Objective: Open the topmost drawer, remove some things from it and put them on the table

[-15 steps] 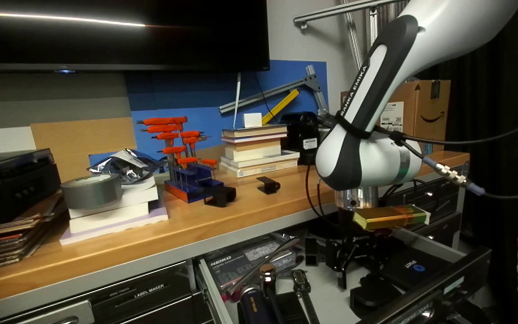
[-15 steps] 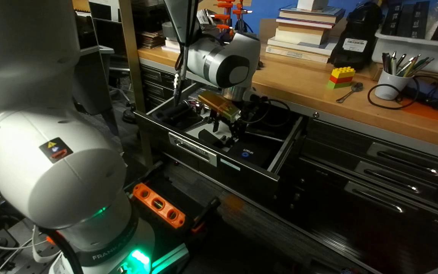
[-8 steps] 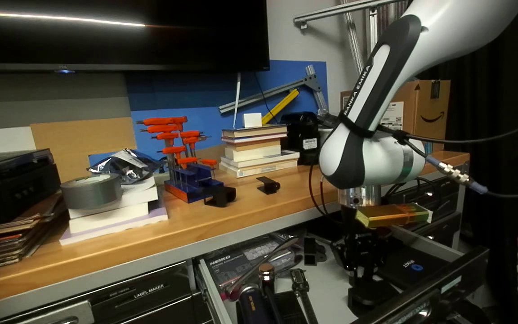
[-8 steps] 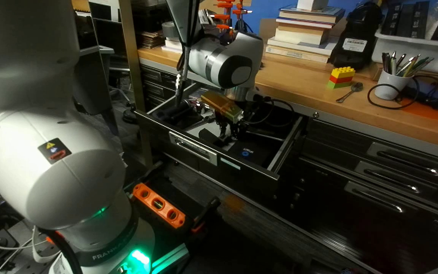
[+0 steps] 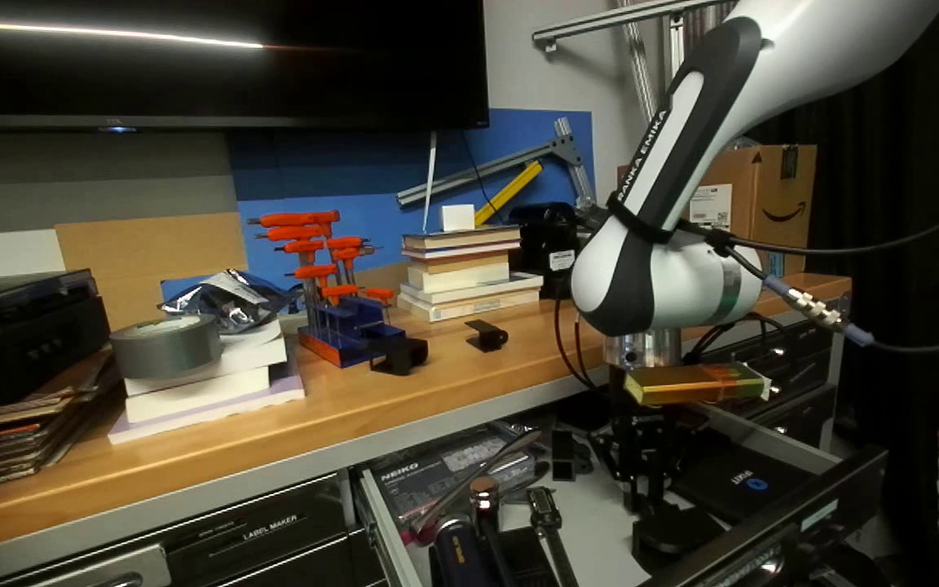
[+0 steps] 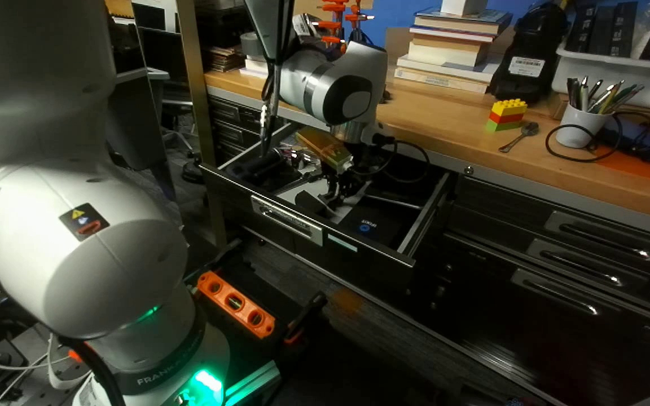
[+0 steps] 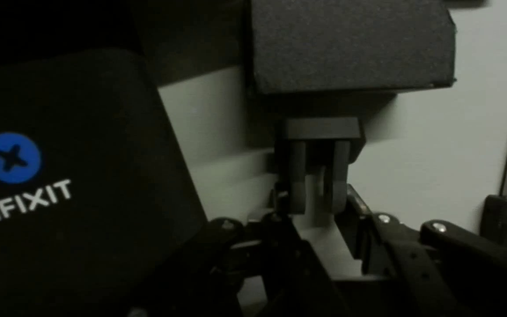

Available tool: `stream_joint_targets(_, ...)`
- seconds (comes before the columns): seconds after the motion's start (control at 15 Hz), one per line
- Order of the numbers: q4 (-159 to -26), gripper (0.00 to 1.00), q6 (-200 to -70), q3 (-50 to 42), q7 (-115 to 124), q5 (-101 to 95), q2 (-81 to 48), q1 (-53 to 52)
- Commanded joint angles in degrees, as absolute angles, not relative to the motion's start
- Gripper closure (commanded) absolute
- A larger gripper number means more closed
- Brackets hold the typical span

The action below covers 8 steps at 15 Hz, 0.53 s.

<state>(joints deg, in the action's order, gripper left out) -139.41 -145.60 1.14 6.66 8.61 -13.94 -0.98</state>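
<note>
Our gripper (image 7: 318, 196) pinches two slim prongs (image 7: 340, 176), apparently part of a black mount (image 7: 350, 48), jaws narrowed to their width, probably because the body is too broad. The mount is within the topmost drawer (image 5: 600, 538), which stands open, we judge, for unloading. Above the drawer, on the table (image 5: 453, 383), sit a black clip (image 5: 487, 335) and a black bracket (image 5: 400, 356), finished removals, we suppose.

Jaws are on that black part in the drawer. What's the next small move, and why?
Probably a short straight lift: in the wrist view the jaws look closed on the two prongs of the black part, which sits down in the open drawer. The IFIXIT case lies close beside it, so going sideways first might bump that.
</note>
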Motion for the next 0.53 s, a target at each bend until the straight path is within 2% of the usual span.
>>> stream_joint_targets(0.0,-136.6,0.89,-141.6,0.3,14.7,5.6,-10.9,-3.4)
stream_joint_targets(0.47,-126.4,0.89,-129.8,0.5,24.6,1.3,-8.3,-4.4)
